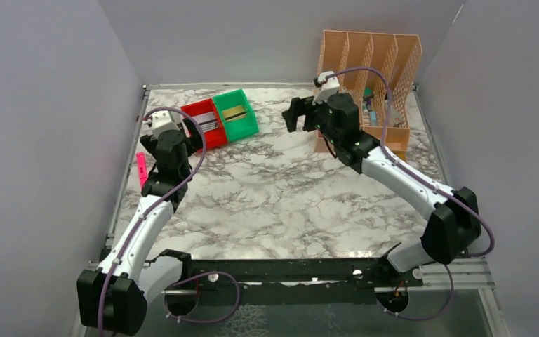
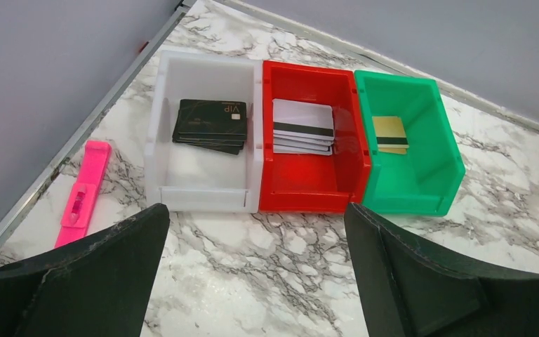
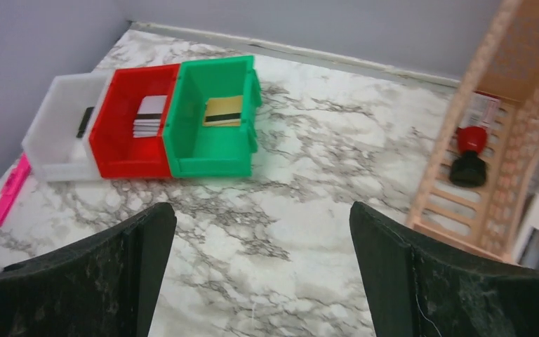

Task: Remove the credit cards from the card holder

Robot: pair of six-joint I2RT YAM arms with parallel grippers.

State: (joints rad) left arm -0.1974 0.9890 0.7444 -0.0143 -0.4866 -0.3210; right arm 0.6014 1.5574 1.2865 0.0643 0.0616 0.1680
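I cannot make out the card holder in any view; it may lie in the rack behind my right arm. Cards lie in three bins: black cards (image 2: 210, 125) in the white bin (image 2: 203, 199), white striped cards (image 2: 303, 126) in the red bin (image 2: 309, 200), gold cards (image 2: 391, 133) in the green bin (image 2: 407, 200). My left gripper (image 2: 256, 214) is open and empty, just in front of the bins. My right gripper (image 3: 262, 214) is open and empty, above the marble between the green bin (image 3: 207, 167) and the rack.
A tan lattice file rack (image 1: 372, 49) stands at the back right, holding small items, among them a red and black one (image 3: 469, 151). A pink strip (image 2: 84, 193) lies by the left table edge. Grey walls enclose the table.
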